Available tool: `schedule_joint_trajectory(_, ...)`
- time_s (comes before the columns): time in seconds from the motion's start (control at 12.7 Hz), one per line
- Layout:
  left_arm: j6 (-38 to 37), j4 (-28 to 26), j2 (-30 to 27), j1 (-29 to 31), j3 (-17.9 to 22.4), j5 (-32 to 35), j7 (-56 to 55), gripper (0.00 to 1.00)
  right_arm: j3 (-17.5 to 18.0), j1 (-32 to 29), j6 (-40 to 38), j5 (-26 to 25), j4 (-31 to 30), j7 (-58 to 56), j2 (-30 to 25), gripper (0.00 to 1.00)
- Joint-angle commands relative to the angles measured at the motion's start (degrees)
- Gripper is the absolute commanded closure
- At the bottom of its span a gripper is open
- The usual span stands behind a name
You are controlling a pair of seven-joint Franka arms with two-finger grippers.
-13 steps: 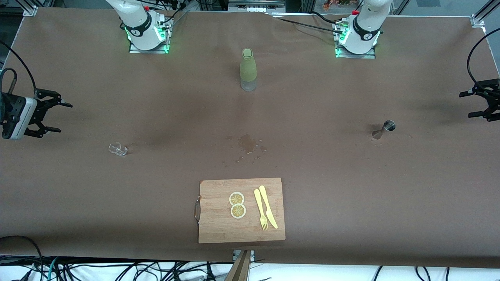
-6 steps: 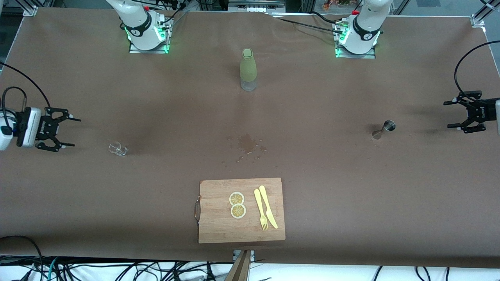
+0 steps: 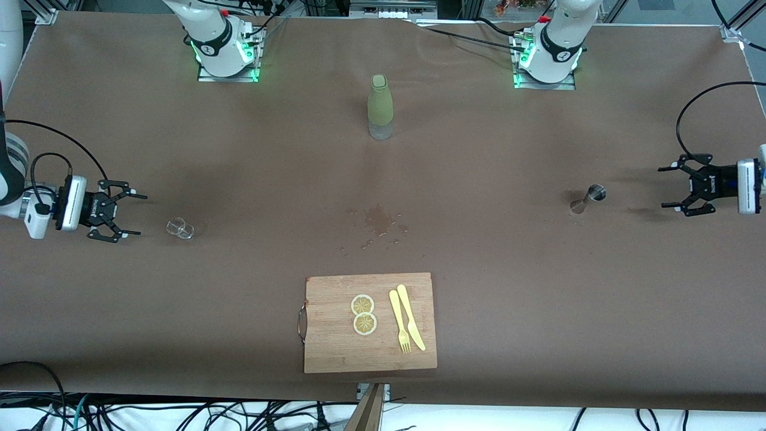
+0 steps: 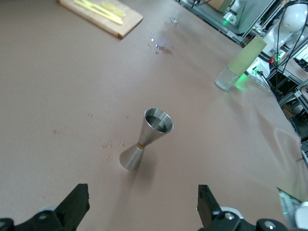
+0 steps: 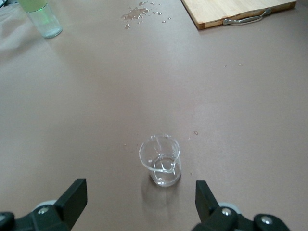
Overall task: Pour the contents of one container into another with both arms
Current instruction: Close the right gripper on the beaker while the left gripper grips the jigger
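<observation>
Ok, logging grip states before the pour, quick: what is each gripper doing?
Left gripper: open, empty, beside the steel hourglass-shaped jigger.
Right gripper: open, empty, beside the small clear glass beaker.

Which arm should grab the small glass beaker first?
Right. The right gripper is open beside the glass beaker, which sits centred between its fingers in its wrist view. The left gripper is open facing the steel jigger.

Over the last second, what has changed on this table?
Both arms came in from the table's ends. The right gripper closed the distance to the small glass; the left gripper did the same toward the metal jigger. Both stayed open, holding nothing. The glass, jigger, green bottle, spill and cutting board did not move.
</observation>
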Motion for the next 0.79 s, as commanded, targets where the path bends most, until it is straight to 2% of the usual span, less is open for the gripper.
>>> schedule_joint_trajectory(0.0,-0.7,3.6,4.4,0.0,-0.5,-3.2,7.9,0.0,0.0,-0.5,-0.8,1.4,3.6,-2.8,3.4,0.0)
schedule_joint_trajectory(0.31,-1.1,2.6,6.4,-0.3,-0.5,-6.7,17.4,0.0,-0.4,0.6,-0.5,0.7,4.9,-5.4,6.3,0.0)
schedule_joint_trajectory(0.71,-1.0,2.1,10.0,-1.0,-0.5,-7.9,18.5,0.0,-0.4,2.6,0.6,0.8,7.6,-5.5,9.9,0.0)
